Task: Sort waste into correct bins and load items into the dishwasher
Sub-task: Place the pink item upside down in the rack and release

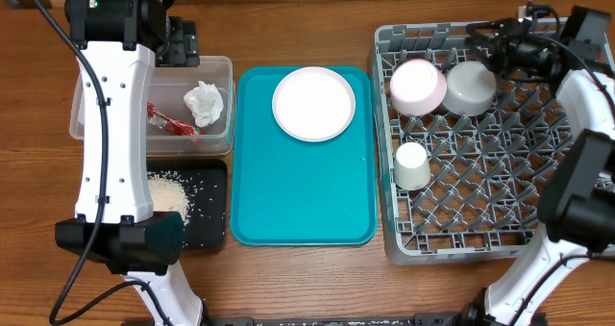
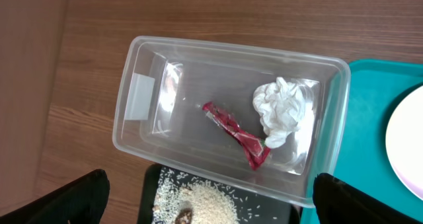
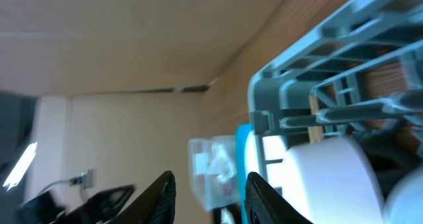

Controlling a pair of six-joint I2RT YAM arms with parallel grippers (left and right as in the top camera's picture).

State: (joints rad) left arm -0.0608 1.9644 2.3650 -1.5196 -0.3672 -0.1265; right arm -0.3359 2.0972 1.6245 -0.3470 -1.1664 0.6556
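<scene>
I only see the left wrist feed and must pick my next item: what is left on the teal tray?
Observer: Just the round white plate, at the teal tray's far end.
Operator: What's in the rack?
Observer: In the grey dish rack: a pink bowl and a pale bowl along the far side, a cream cup nearer.
Operator: And the right pincer?
Observer: The right pincer hovers open over the rack's far edge, holding nothing.

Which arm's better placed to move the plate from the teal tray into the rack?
Probably right: the right claw hovers open at the rack, where the plate goes; the left claw is over the clear tub, beyond the teal tray.
</scene>
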